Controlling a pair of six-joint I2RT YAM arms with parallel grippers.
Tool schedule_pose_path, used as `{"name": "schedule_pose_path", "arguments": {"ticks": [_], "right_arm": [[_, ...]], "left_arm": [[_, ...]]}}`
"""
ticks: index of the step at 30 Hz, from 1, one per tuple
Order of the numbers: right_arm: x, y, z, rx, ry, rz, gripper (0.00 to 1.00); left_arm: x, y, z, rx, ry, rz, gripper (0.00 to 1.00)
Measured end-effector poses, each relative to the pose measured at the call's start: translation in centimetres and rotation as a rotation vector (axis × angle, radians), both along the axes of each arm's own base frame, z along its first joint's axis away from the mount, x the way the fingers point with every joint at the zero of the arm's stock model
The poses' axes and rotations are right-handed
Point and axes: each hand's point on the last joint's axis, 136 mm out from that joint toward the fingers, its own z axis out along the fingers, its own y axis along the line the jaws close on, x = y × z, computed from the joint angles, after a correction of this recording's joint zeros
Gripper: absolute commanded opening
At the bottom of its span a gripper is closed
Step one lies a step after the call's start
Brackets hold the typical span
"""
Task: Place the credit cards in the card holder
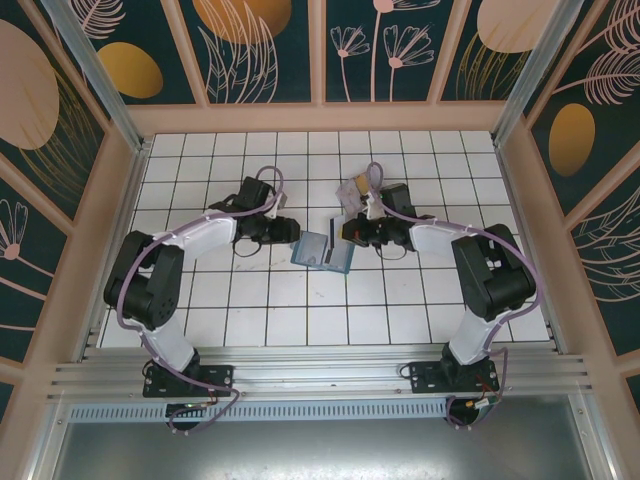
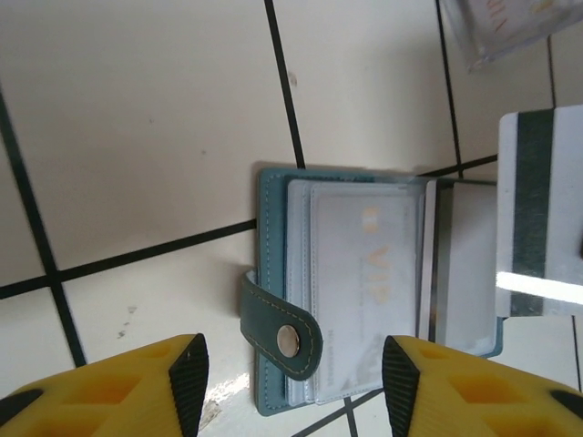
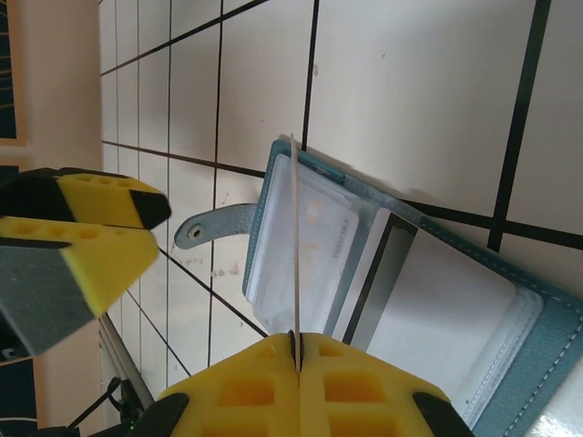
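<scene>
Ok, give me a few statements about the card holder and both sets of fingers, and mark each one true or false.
1. The card holder lies open on the tiled table. True.
2. Its snap strap is fastened. False: it hangs undone off one edge of the holder.
3. The right fingers are shut on a thin card, seen edge-on in the right wrist view. True.
4. The left fingers are gripping the strap. False: they stand apart above the holder and hold nothing.
</scene>
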Motion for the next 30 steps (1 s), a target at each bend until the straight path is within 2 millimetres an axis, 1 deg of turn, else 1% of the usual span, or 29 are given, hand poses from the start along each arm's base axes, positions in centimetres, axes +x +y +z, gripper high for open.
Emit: {"name": "schedule_pose_path", "arguments": {"ticks": [3, 4, 6, 8, 9, 11, 13, 16, 21, 25, 30], "right_arm": [[-0.1, 0.1, -0.3, -0.021, -0.002, -0.008, 0.00], [-0.1, 0.2, -0.4, -0.026, -0.002, -0.011, 0.00], [-0.3, 0.3, -0.7, -0.030, 0.006, -0.017, 0.00], [-0.9, 0.3, -1.3, -0.038, 0.025, -0.023, 0.00], [-1.1, 0.3, -1.6, -0.042, 0.035, -0.023, 0.00], [-1.6, 0.4, -2.0, -0.043, 0.057, -0.027, 0.00], [-1.9, 0.4, -2.1, -0.040, 0.067, -0.030, 0.00], [-2.0, 0.4, -2.3, -0.033, 0.079, -0.038, 0.00], [-2.3, 0.3, -2.7, -0.027, 0.100, -0.053, 0.00], [-3.4, -0.2, -3.8, -0.027, 0.140, -0.060, 0.00], [-3.6, -0.2, -3.8, -0.012, 0.143, -0.052, 0.00]], "left_arm": [[-0.5, -0.3, -1.5, 0.009, 0.039, -0.011, 0.47], [-0.6, -0.3, -1.9, 0.012, 0.049, -0.012, 0.43], [-0.6, -0.4, -2.3, 0.016, 0.057, -0.014, 0.34], [-0.6, -0.4, -2.5, 0.017, 0.057, -0.016, 0.21], [-0.5, -0.5, -2.5, 0.014, 0.056, -0.016, 0.17], [-0.5, -0.5, -2.6, 0.009, 0.056, -0.016, 0.10], [-0.7, -0.6, -2.7, 0.000, 0.060, -0.016, 0.06], [-1.0, -0.6, -3.1, -0.011, 0.069, -0.016, 0.01], [-2.6, -0.3, -4.3, -0.022, 0.110, -0.013, 0.01], [-4.0, 0.0, -4.9, -0.034, 0.137, -0.009, 0.01], [-4.2, 0.0, -5.0, -0.042, 0.140, -0.002, 0.01]]}}
